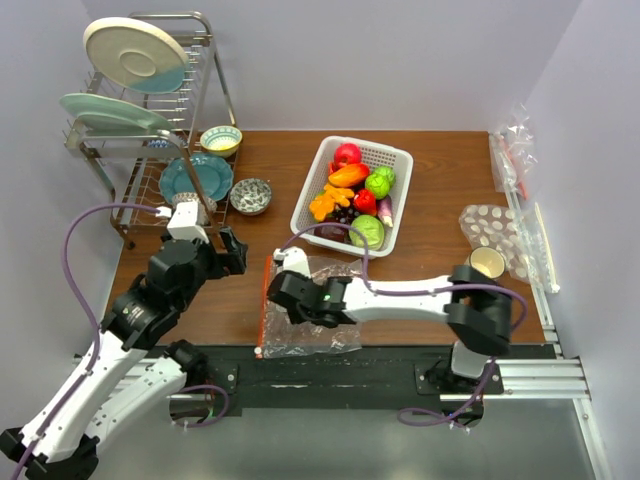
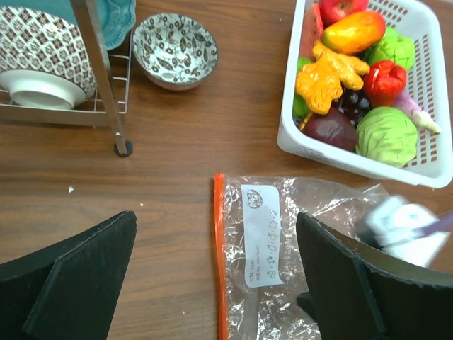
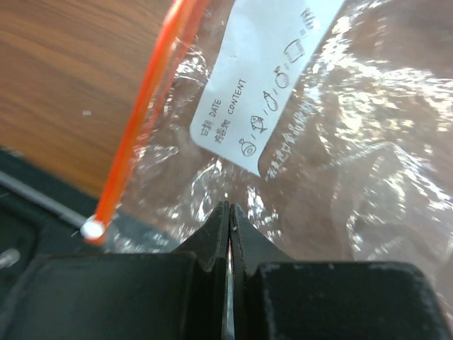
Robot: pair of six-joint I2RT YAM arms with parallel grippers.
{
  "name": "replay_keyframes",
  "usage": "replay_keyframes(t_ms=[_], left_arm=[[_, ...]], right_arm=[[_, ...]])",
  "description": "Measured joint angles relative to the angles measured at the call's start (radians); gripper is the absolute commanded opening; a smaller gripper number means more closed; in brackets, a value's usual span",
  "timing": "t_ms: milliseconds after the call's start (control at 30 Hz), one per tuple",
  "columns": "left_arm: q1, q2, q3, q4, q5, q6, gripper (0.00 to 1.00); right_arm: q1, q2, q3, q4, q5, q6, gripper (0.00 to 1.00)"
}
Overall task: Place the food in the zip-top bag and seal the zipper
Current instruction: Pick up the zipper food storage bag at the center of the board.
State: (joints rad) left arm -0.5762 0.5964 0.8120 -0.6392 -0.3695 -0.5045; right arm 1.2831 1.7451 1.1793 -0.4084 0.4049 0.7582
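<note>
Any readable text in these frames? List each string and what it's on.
"DATE": on the white label stuck to the zip-top bag, right wrist view.
"CONTENT": same label, right beside it.
Small characters next to both words: "日期" by "DATE", "内容物" by "CONTENT".
Row of little pictograms on the label: symbols, no words.
Left wrist view: label print too small to read.
No other text readable.

A white label (image 3: pixel 263 85) on the zip-top bag (image 3: pixel 368 184) reads "DATE" and "CONTENT", beside the small characters "日期" and "内容物", and pictograms.
</note>
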Motion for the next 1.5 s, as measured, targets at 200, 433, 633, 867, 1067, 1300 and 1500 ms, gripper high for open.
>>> replay_keyframes(t_ms=[200,433,633,867,1067,1300,1500], left_arm=[[0.0,0.028,-0.012,0.003,0.014,0.0,1.0],[0.0,0.039,0.04,-0.035,-0.019,0.011,1.0],[0.0,0.007,0.19,-0.044,-0.091,0.054,1.0],[0.0,-0.022,0.216,-0.046,-0.123,0.078,1.0],[0.0,-0.023,0.216,-0.057,-0.134,0.081,1.0],[0.0,-0.023,0.206,-0.059,-0.134,0.083,1.0],[0.0,-0.024,0.199,-0.06,-0.132,0.083,1.0]], right_arm=[[-0.016,-0.151,-0.051,0.053,-0.023,-0.018,0.72],[-0.016,-0.055,-0.034,0.103,-0.08,-0.01,0.67],[-0.016,0.056,0.044,0.119,-0.092,0.02,0.57],[-0.016,0.147,0.14,0.138,-0.082,0.038,0.54],[-0.016,0.235,0.219,0.115,-0.077,0.039,0.47],[-0.015,0.301,0.246,0.081,-0.076,0.042,0.05],[-0.015,0.296,0.246,0.063,-0.074,0.043,0.0]])
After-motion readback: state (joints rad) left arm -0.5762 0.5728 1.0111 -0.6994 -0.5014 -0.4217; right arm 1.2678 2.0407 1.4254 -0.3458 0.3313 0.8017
